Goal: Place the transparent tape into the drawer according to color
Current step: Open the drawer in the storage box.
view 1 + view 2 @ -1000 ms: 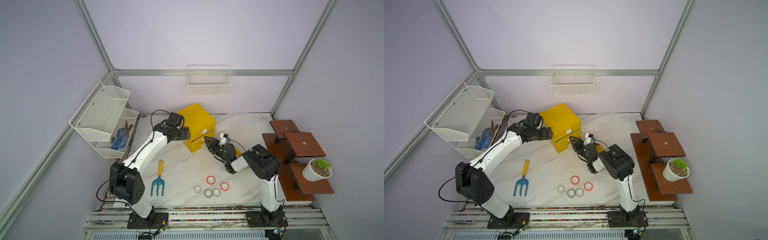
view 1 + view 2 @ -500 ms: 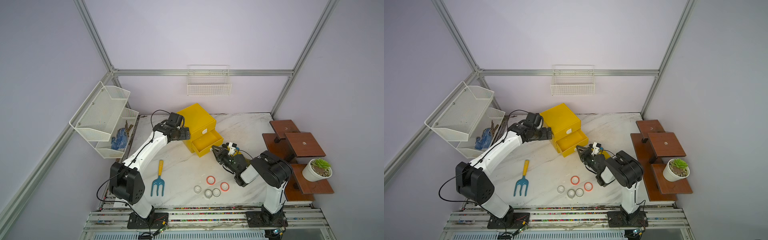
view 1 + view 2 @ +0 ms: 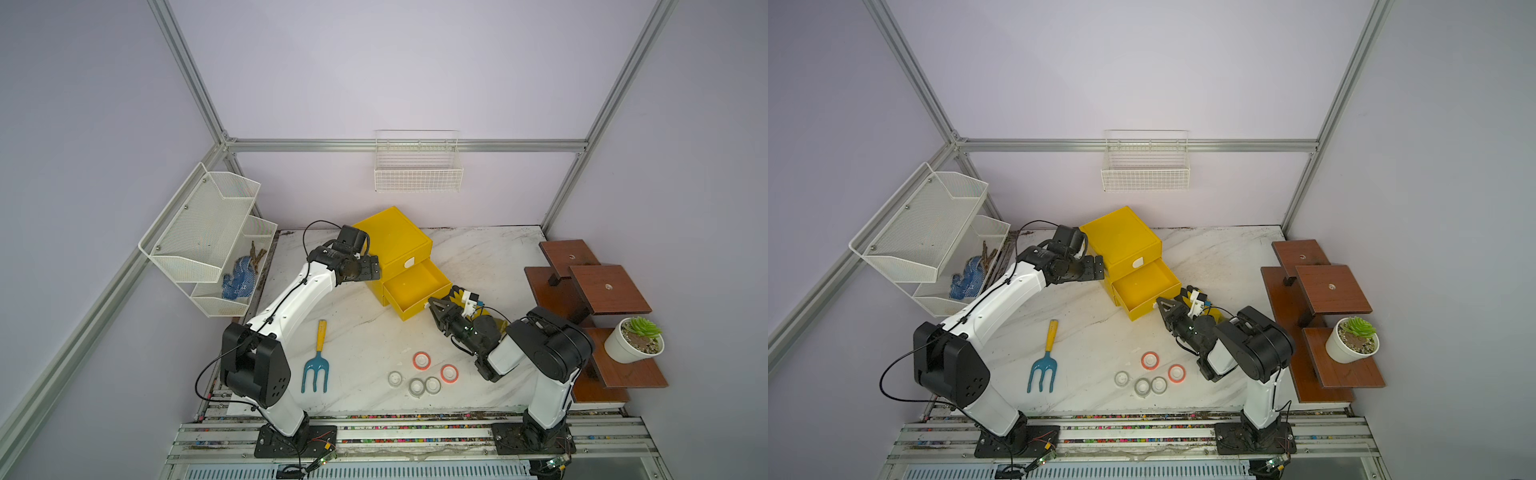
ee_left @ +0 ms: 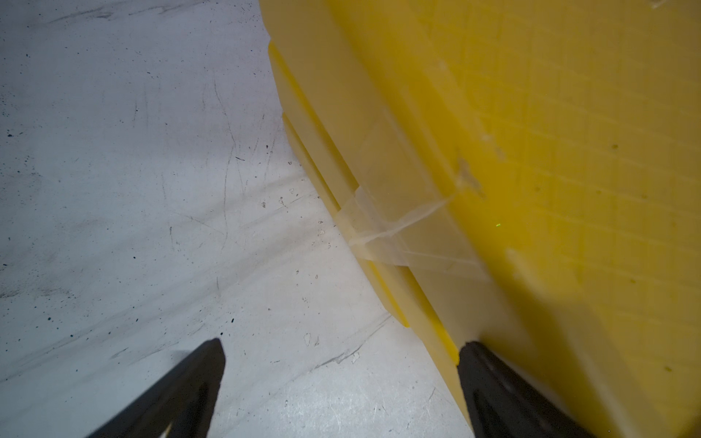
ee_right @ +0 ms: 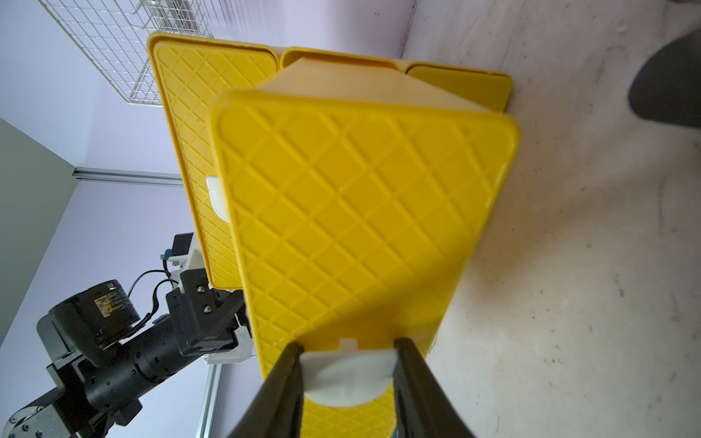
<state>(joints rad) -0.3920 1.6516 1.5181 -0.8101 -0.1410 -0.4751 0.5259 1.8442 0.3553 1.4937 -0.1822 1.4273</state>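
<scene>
1. Five tape rolls [image 3: 416,387] are lying on the marble table [image 3: 478,257] at lower centre in both top views. Two are orange-red [image 3: 1150,360] and three are clear [image 3: 1142,387], and all are sitting outside the drawer.
2. Above them in both top views, at mid-frame, a yellow cabinet [image 3: 395,241] is standing with its middle drawer [image 3: 415,286] hanging open toward the lower right. The right gripper [image 3: 432,305] is meeting the drawer's front. The left gripper [image 3: 372,268] is resting against the cabinet's left side. A blue garden fork [image 3: 318,357] is lying to the left of the rolls.
3. Seen from the left wrist, the left gripper [image 4: 343,343] is holding its jaws wide apart. One finger [image 4: 500,390] is touching the cabinet's yellow wall, while the other is hovering over bare table. A strip of clear tape [image 4: 387,227] is clinging to the cabinet's edge.
4. Seen from the right wrist, the right gripper [image 5: 349,345] is clamping its black fingers on the drawer's white tab handle [image 5: 347,379]. The diamond-patterned drawer front is filling the view.
</scene>
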